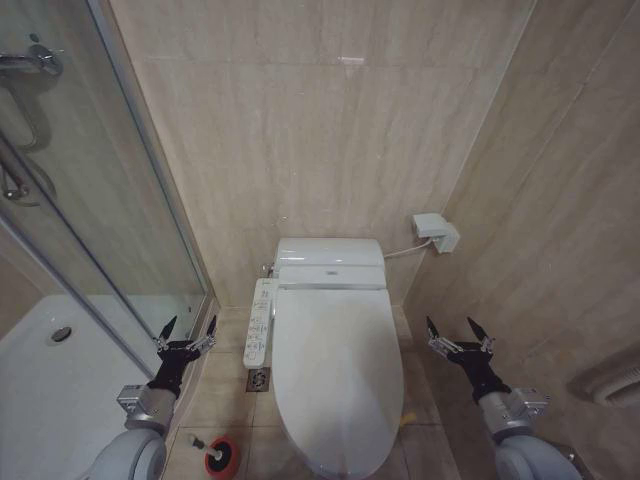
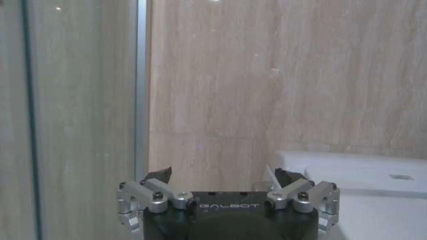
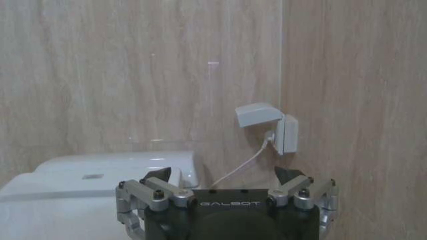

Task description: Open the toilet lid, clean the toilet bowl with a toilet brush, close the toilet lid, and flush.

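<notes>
Against the back wall of a narrow marble-tiled bathroom, the toilet lid (image 1: 332, 375) is seen closed flat over the toilet bowl (image 1: 300, 450), whose button panel (image 1: 260, 322) runs along its left side. The left gripper (image 1: 187, 333) is held spread wide and empty beside the panel; the right gripper (image 1: 459, 332) is held likewise, empty, off the bowl's right side. The lid is judged light, stiff and slippery, best lifted at its front edge. The toilet brush (image 1: 200, 441) is standing on the floor in its red holder (image 1: 222, 455), near the shower door (image 1: 110, 230). A wall socket (image 1: 436, 232) is mounted at the right.
</notes>
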